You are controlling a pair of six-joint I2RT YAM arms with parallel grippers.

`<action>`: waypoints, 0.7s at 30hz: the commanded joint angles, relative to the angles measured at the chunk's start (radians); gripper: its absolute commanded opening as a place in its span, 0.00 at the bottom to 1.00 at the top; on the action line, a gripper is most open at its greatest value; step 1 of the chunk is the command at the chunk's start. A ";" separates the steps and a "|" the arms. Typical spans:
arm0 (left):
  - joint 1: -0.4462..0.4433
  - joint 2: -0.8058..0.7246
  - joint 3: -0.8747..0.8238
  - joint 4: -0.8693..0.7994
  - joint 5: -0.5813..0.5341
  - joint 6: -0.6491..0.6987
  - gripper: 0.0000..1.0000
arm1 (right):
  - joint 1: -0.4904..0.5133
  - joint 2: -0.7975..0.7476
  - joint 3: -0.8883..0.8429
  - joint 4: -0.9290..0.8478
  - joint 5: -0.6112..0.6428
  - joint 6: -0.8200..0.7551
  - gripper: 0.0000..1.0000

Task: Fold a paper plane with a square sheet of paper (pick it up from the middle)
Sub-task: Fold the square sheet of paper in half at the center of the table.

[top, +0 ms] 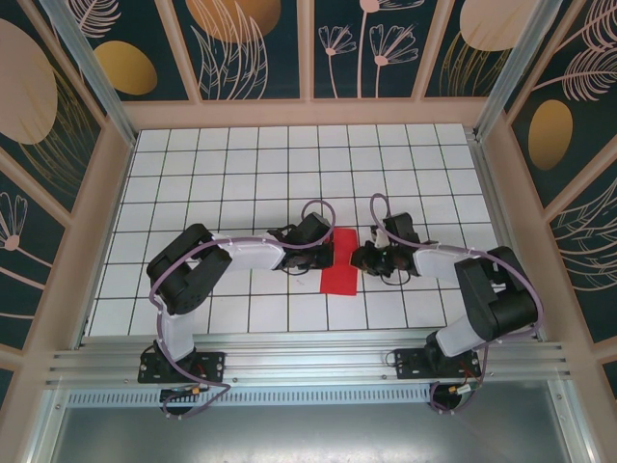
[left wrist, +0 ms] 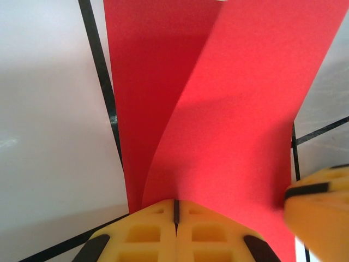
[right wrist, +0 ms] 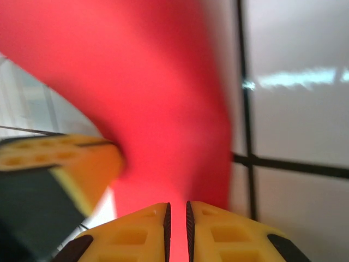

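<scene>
The left gripper [left wrist: 175,207] has its jaws pressed together on the left long edge of the sheet [top: 339,260]. In its wrist view the red paper rises from the fingertips in two layers, the upper one curling up and over the lower. My reading is that this pinch pins one side so the paper cannot slide while the other side is worked. The sheet sits on the worktop [top: 241,174] about midway between the left and right edges and nearer the near edge than the far one. From above it shows as a narrow strip running near to far (it looks already doubled over, though I cannot make out the crease itself). At its right long edge the right gripper [right wrist: 177,213] is over the paper too, jaws part open with a thin line of red between them. That suggests it is set to bring a layer across. The left gripper also appears, blurred, at the left of that wrist view, so the two sets of fingertips sit just beside each other across the strip. As for pose, the left arm [top: 193,270] is bent at a raised elbow towards the left edge of the worktop, with its forearm running rightward and its wrist tipped down at the sheet. The right arm [top: 492,289] mirrors it, elbow up towards the right edge, forearm reaching leftward, wrist tipped down towards the paper.
</scene>
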 commanded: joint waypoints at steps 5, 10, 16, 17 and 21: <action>-0.007 0.043 -0.035 -0.113 -0.031 0.023 0.00 | 0.001 -0.040 0.047 -0.038 0.016 0.002 0.19; -0.007 0.042 -0.029 -0.119 -0.033 0.023 0.00 | -0.014 -0.001 0.142 -0.045 0.020 -0.022 0.19; -0.006 0.037 -0.031 -0.122 -0.035 0.022 0.00 | -0.030 0.111 0.167 -0.019 0.010 -0.040 0.19; -0.007 0.035 -0.033 -0.122 -0.036 0.022 0.00 | -0.032 0.122 0.154 -0.002 0.006 -0.038 0.19; -0.007 0.035 -0.036 -0.121 -0.039 0.022 0.00 | -0.042 0.160 0.124 0.014 0.012 -0.037 0.18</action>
